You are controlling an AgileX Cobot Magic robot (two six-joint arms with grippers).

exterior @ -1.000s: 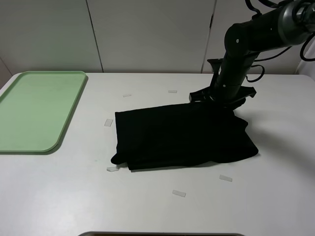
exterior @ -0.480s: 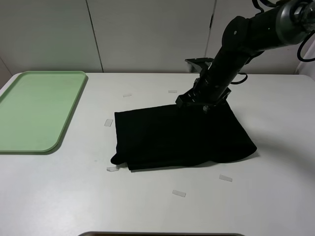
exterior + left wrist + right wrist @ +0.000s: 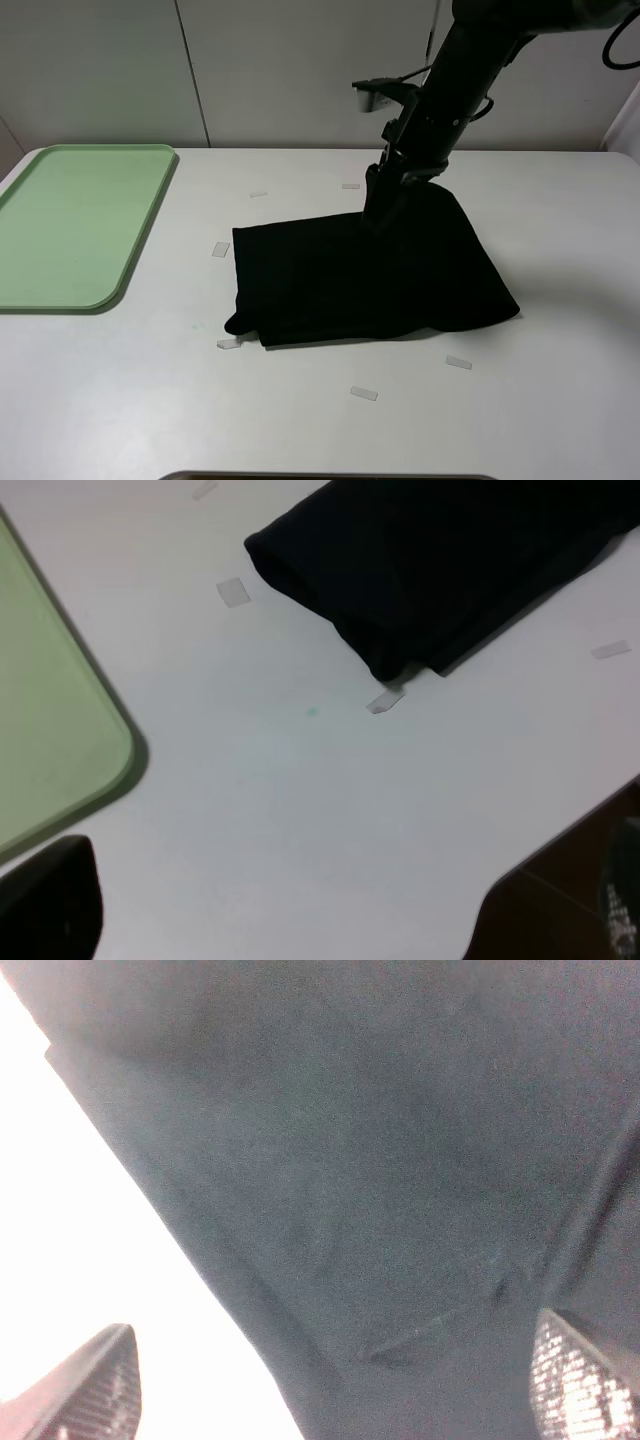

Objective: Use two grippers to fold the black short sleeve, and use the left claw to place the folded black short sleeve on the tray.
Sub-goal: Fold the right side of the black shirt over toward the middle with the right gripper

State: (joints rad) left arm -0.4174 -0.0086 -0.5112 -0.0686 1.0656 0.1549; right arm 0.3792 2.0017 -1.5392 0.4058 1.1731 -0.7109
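Item: shirt, folded, mid-desk, long axis left to right. Right claw open, empty, over its back edge. Left claw open, empty; we place it off the front-left corner, tray side.

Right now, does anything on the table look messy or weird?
Yes, a little. Small clear strips lie scattered over the white table around the black T-shirt. The shirt's fold is untidy too: its near left corner bulges out past the edge.
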